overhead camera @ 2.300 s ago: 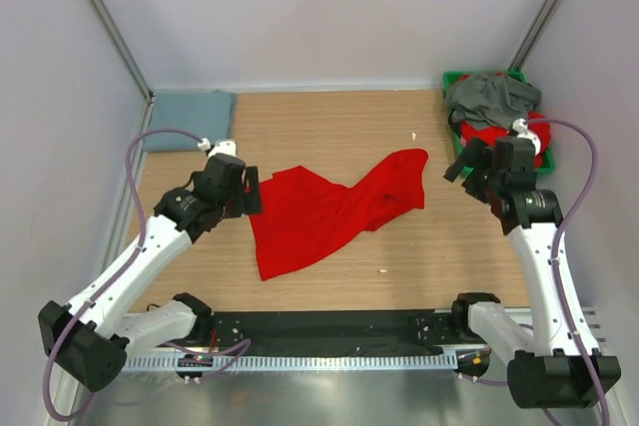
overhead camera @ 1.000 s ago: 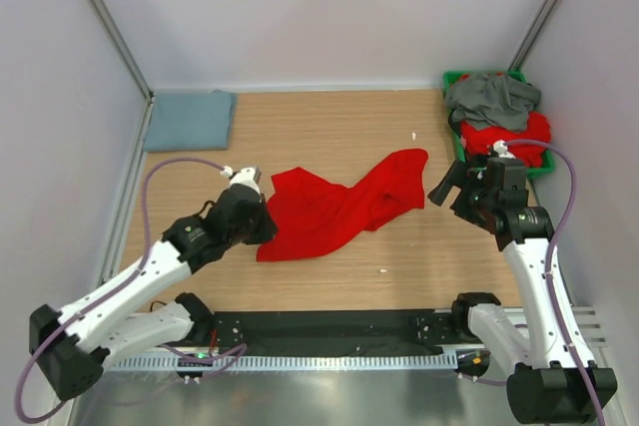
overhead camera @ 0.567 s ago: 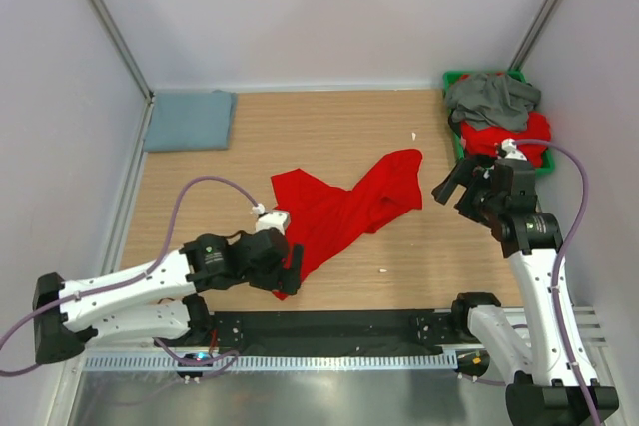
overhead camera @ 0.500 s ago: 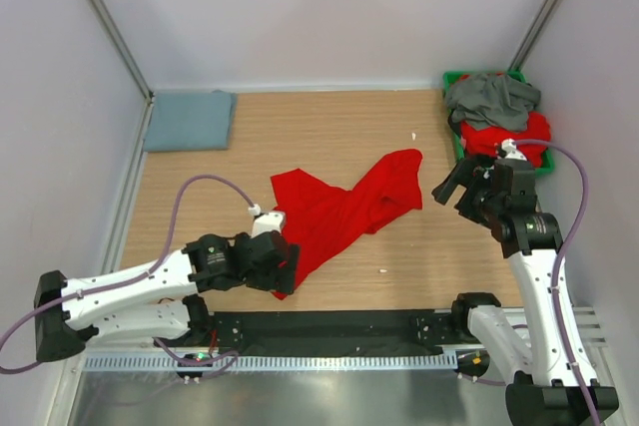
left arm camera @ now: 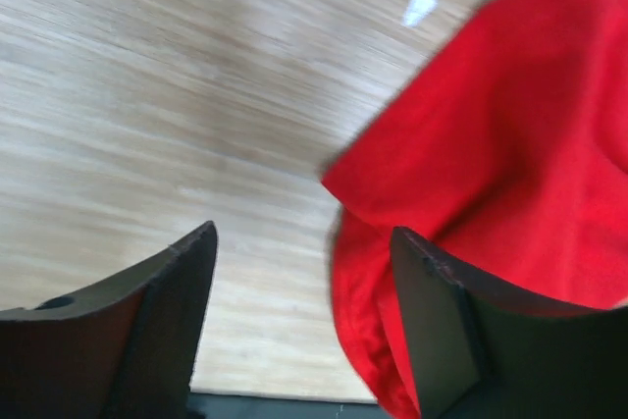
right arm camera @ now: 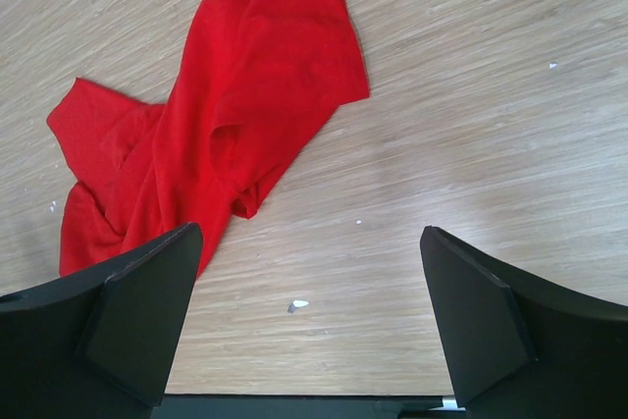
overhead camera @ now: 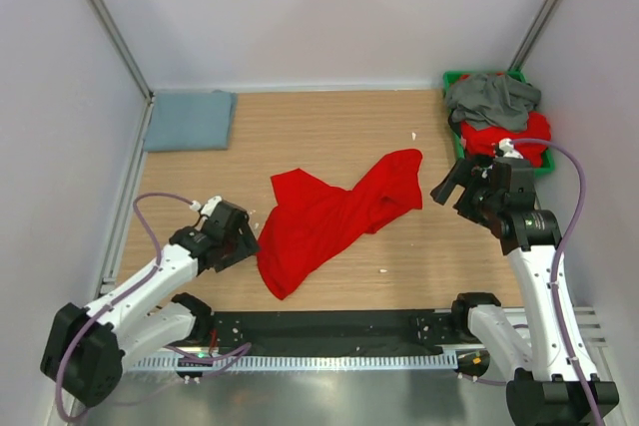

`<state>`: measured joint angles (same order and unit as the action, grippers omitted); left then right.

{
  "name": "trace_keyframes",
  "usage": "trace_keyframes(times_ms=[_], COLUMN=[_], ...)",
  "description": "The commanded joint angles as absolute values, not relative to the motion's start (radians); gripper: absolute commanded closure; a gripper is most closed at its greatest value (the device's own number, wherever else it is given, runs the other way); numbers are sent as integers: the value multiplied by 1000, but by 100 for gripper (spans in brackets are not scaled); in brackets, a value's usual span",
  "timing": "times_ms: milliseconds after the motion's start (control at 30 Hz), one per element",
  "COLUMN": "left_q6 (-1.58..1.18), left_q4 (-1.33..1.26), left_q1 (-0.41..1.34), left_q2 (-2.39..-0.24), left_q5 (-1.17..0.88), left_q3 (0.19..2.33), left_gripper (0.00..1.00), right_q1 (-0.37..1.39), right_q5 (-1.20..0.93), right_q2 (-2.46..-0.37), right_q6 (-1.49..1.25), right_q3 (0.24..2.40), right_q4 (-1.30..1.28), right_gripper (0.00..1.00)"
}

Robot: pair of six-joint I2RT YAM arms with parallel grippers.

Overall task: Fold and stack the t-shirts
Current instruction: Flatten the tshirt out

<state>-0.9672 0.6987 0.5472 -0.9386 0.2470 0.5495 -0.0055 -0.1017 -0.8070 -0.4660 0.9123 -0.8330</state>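
Wooden tabletop (overhead camera: 329, 132) between pale grey walls (overhead camera: 300, 17), red t-shirt (overhead camera: 319, 216) mid-table

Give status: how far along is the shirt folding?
Done: one blue-grey t-shirt lies folded at the far left corner. In hand: a red t-shirt lies crumpled mid-table; left gripper and right gripper have open jaws, empty. Left: fold it, plus the dark grey t-shirt and red heap in the green bin.

Left pincer (overhead camera: 248, 244) now spread, clear of the red t-shirt (overhead camera: 329, 212), farther left.
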Motion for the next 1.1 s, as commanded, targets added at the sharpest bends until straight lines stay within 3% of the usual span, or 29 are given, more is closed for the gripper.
trace_keyframes(times_ms=[0, 333, 500, 533, 667, 900, 1067], left_q6=[-988, -1000, -1009, -1008, -997, -928, -758], left_q4=[471, 327, 299, 296, 302, 447, 597], left_q1=[466, 453, 454, 453, 453, 453, 454], left_q2=[-977, -1124, -1140, -1137, -1117, -1019, -866], left_q5=[107, 104, 61, 57, 54, 92, 97], left_q3=[470, 427, 417, 416, 420, 508, 747], left_gripper=[30, 42, 53, 57, 100, 100, 100], right_q1=[0, 0, 0, 0, 0, 0, 0], right_q5=[-130, -152, -150, -152, -150, -141, -133], right_q2=[-793, -795, -801, -802, -798, -795, -805], right_q6=[-442, -426, -423, -422, -423, -423, -436], right_q3=[933, 928, 927, 927, 923, 922, 926], right_q4=[-822, -816, -816, -815, -811, -808, -802], right_gripper=[0, 0, 0, 0, 0, 0, 0])
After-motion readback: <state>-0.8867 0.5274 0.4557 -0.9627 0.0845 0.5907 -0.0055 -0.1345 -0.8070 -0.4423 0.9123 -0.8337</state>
